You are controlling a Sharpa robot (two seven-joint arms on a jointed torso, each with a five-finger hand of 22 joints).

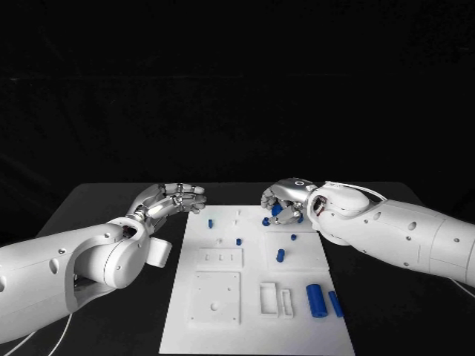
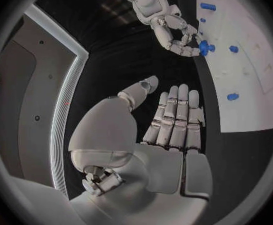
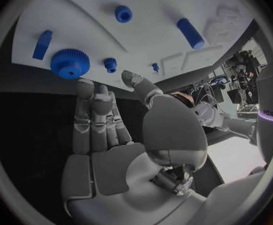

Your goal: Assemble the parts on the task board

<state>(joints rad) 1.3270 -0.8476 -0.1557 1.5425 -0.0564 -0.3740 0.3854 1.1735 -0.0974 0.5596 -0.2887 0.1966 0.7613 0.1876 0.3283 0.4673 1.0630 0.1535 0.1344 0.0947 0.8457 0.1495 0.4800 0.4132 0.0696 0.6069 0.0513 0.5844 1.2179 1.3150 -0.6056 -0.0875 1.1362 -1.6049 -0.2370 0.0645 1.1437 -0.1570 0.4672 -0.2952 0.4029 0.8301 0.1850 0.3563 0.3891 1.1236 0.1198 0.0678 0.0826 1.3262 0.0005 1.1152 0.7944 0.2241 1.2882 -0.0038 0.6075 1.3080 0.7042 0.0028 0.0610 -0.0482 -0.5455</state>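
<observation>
Right hand (image 1: 286,202) over the far edge of the task board (image 1: 257,330), palm empty, thumb apart from the fingers, fingertips right at a blue gear (image 3: 69,63) lying on the board; actual contact impossible to tell. Left hand (image 1: 174,199) just beside the board's far left corner, above the black tabletop (image 1: 409,322), fingers straight and side by side, thumb wide, holding nothing. On the board's near right part, two long blue cylinders (image 1: 317,300) side by side. Further up the board, small blue pegs (image 1: 280,256) scattered, well apart from each other.
</observation>
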